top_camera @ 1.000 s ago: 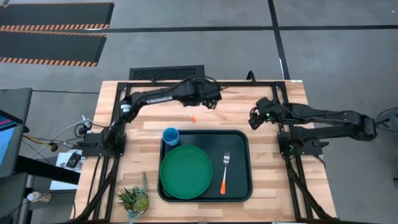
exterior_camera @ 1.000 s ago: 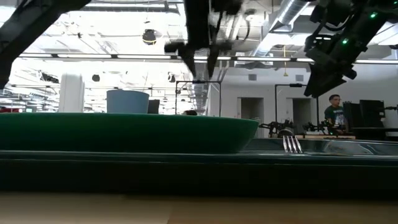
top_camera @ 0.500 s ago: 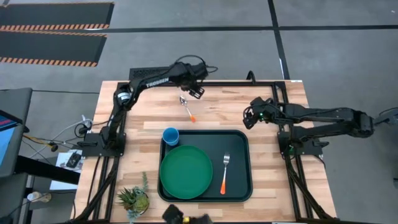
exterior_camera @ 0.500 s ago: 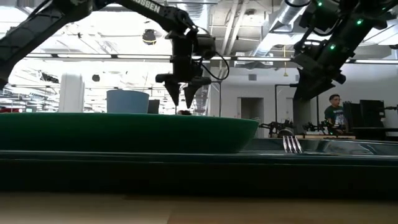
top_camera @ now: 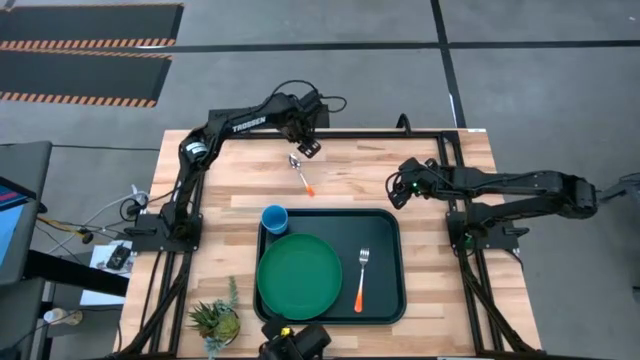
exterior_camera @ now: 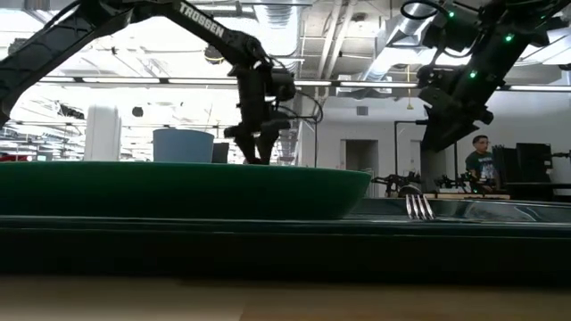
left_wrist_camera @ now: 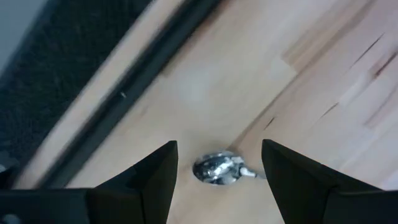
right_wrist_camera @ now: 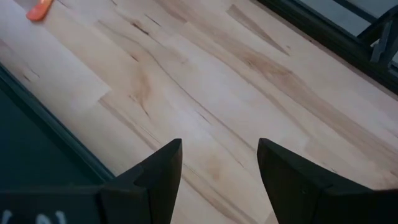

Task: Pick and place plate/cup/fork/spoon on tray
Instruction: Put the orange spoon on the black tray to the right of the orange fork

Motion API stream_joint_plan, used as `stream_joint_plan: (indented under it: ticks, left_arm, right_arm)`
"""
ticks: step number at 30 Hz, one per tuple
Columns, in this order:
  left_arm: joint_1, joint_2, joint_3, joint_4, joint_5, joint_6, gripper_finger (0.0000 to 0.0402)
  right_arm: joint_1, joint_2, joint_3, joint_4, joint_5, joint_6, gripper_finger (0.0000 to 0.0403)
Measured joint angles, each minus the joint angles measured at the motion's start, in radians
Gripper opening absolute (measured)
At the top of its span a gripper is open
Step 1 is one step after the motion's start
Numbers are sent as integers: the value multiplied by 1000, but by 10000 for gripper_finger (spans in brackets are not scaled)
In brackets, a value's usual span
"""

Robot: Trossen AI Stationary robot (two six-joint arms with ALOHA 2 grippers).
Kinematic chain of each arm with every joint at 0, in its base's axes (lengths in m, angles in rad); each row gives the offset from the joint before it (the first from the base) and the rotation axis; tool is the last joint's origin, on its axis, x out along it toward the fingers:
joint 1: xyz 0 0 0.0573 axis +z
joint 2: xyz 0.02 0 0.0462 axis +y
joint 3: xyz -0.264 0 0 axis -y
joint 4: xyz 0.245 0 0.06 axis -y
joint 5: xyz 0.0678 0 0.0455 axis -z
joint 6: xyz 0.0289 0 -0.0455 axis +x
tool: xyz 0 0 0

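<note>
The dark-green tray (top_camera: pixel 385 300) holds the green plate (top_camera: pixel 298 276), the light-blue cup (top_camera: pixel 275 218) at its far left corner, and the orange-handled fork (top_camera: pixel 361 279) on its right side. The spoon (top_camera: pixel 301 173) lies on the bare table beyond the tray, bowl toward the far edge; its silver bowl (left_wrist_camera: pixel 216 168) shows between my left fingers' tips. My left gripper (top_camera: pixel 304 144) is open, above and just beyond the spoon's bowl. My right gripper (top_camera: pixel 398 190) is open and empty over bare wood off the tray's far right corner.
A small potted plant (top_camera: pixel 214 322) stands at the table's near left. A dark camera unit (top_camera: pixel 296 343) sits at the near edge. A black metal frame (top_camera: pixel 400 134) runs along the table's far edge. Bare wood lies between the spoon and my right gripper.
My left gripper has come down toward the spoon, which lies on the table beyond the tray, and has gone toward the far left. My right gripper has drifted a little toward the table's left.
</note>
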Motion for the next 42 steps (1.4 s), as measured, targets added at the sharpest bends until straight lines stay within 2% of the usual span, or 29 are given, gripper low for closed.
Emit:
stream_joint_plan:
  ticks: [6,11,19,27,31,37,42]
  left_arm:
    - [7,0,-155,88,-4,9,220]
    - [9,0,-226,133,-14,17,220]
    - [38,0,-233,164,50,35,213]
    - [60,0,-233,164,78,34,156]
    - [60,0,-233,162,77,43,139]
    - [60,0,-233,140,96,65,144]
    - [60,0,-233,142,118,78,181]
  right_arm:
    - [0,-1,0,1,1,-25,233]
    - [0,-1,0,15,1,-26,233]
    - [0,-1,0,20,1,-26,233]
    - [0,-1,0,22,1,-36,233]
    - [0,-1,0,22,1,-51,233]
    - [0,-1,0,22,1,-51,233]
    - [0,-1,-1,22,1,-52,233]
